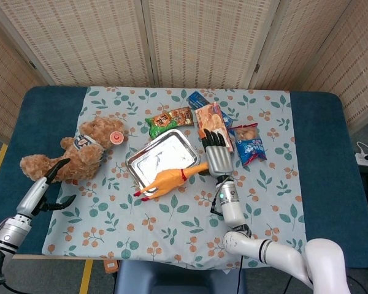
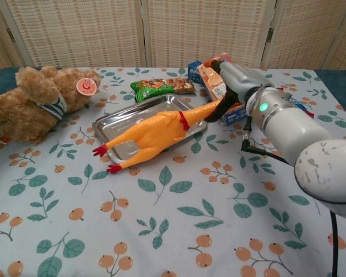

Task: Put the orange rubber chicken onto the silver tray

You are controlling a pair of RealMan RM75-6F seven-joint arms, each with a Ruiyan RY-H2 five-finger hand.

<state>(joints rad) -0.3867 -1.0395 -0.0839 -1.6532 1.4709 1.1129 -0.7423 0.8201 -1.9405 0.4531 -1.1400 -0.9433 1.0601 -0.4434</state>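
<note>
— Where is the orange rubber chicken (image 2: 157,132)?

— Near the middle of the chest view, stretched on a slant. Its body lies over the lower right corner of the silver tray (image 2: 121,124), and its red feet hang past the tray's near edge, above the cloth at lower left. Its head end points up to the right.

— Who has it?

— The right hand (image 1: 218,158) grips the head end; in the chest view the fingers (image 2: 221,113) close around the orange neck just right of the red collar. The body does not look fully settled, though I cannot tell if it touches the metal.

— And the tray?

— It sits askew on the flowered tablecloth (image 1: 172,214), one corner toward the upper right of the head view, its upper left part bare and shiny.

— The other hand?

— The left hand (image 1: 48,190) is at the lower left of the head view, off the cloth's edge, fingers apart and holding nothing. It is just below the teddy bear (image 1: 73,153), which lies on its side left of the tray.

— Anything else?

— A green snack packet (image 1: 168,120) lies just above the tray. An orange snack bag (image 1: 212,125) and a blue packet (image 1: 251,146) sit above and right of the right hand.
</note>
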